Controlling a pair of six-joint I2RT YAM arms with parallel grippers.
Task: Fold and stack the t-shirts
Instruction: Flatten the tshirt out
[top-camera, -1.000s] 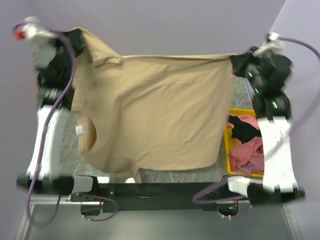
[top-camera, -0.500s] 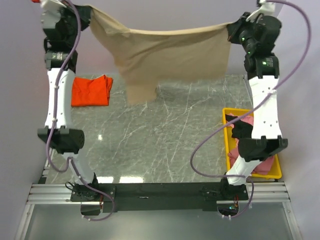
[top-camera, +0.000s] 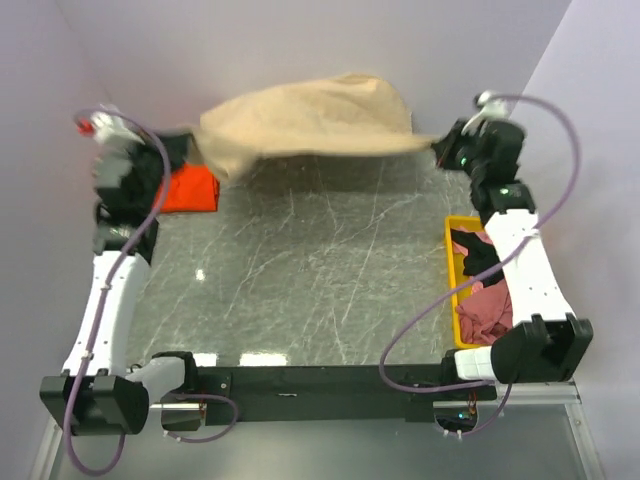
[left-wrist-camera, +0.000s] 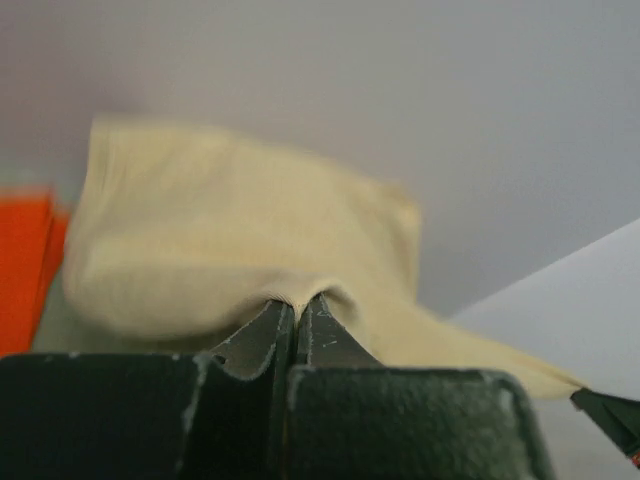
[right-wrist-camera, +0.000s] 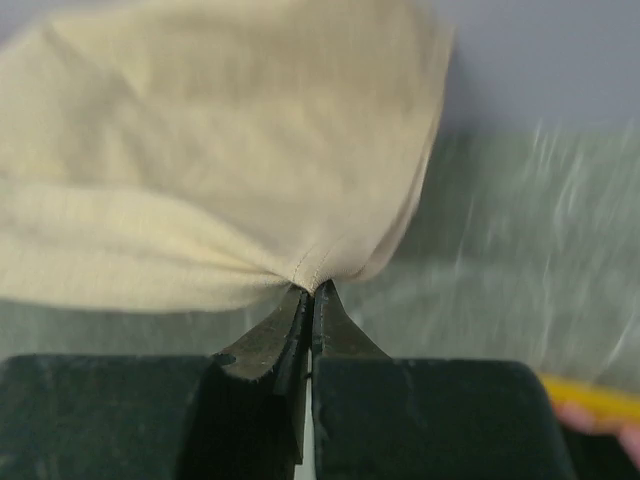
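Two tools share one load: the left tool (top-camera: 183, 152) and the right tool (top-camera: 441, 152) each pinch an edge of the tan t-shirt (top-camera: 305, 120), which hangs stretched between them above the far end of the bench (top-camera: 320, 270). From above we see the cloth billowing up in the middle, a rounded hump against the back wall (top-camera: 300, 40), with its lower edge clear of the marbled surface.

From the left wrist we see the left tool's jaws closed hard on a small fold of the tan cloth, with the rest spreading away, blurred, beyond the tips. From the right wrist we see much the same: the jaws are pressed together on a stitched hem, and the fabric fans out up and to the left.

An orange-red t-shirt (top-camera: 190, 190) lies flat on the bench at the far left, just beside the left tool. In the overhead view its corner meets the left end of the tan cloth. It also shows as an orange strip at the left edge of the left wrist view.

Along the right side of the bench sits a yellow tray (top-camera: 451, 290). In it we make out a dark t-shirt (top-camera: 487, 255) at the far end and a crumpled pink t-shirt (top-camera: 492, 312) nearer us, the two touching. The right arm reaches over the tray and hides part of it.
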